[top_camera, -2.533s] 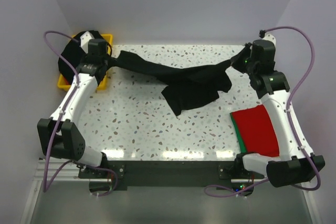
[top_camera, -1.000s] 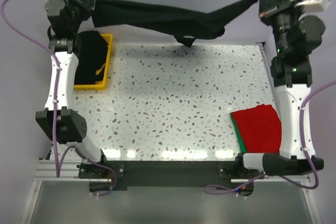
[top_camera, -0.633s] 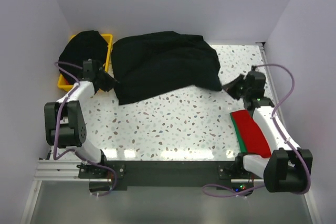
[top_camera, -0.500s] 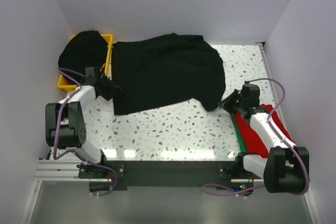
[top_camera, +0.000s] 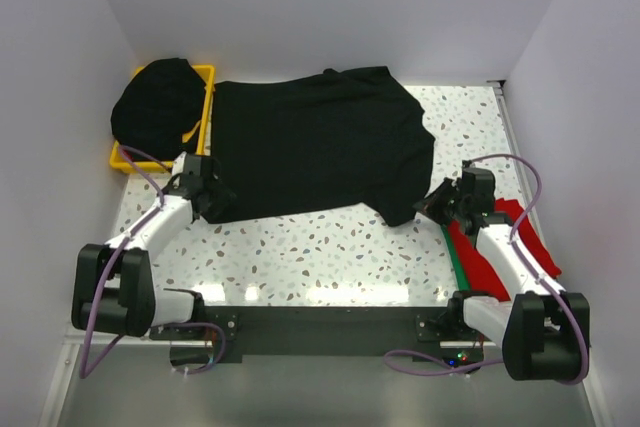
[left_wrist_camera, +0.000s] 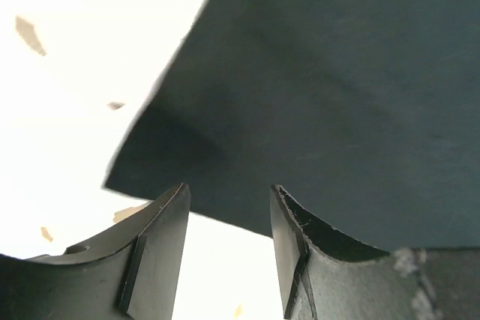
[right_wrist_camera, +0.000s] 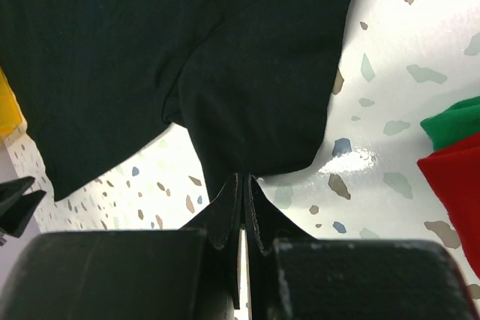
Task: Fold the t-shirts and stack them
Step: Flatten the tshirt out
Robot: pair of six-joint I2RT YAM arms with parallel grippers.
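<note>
A black t-shirt (top_camera: 320, 147) lies spread flat across the far half of the table. My left gripper (top_camera: 212, 197) is at its near left corner, open. In the left wrist view that corner of the black t-shirt (left_wrist_camera: 337, 95) lies just past the left gripper (left_wrist_camera: 229, 204), with bare table between the fingers. My right gripper (top_camera: 432, 205) is shut on the shirt's near right corner. The right wrist view shows the right gripper (right_wrist_camera: 244, 179) pinching the black t-shirt (right_wrist_camera: 225, 58) at its edge. A folded red t-shirt (top_camera: 505, 247) lies at the right, partly under the right arm.
A yellow bin (top_camera: 205, 87) at the far left holds a heap of black t-shirts (top_camera: 155, 107). A green cloth edge (top_camera: 455, 259) shows under the red t-shirt (right_wrist_camera: 457, 185). Walls close in the table at the left, back and right.
The black t-shirt, held high and stretched between both grippers, came down and now lies flat. Both arms pulled back toward the near side. The left gripper opened and let go of its corner.
</note>
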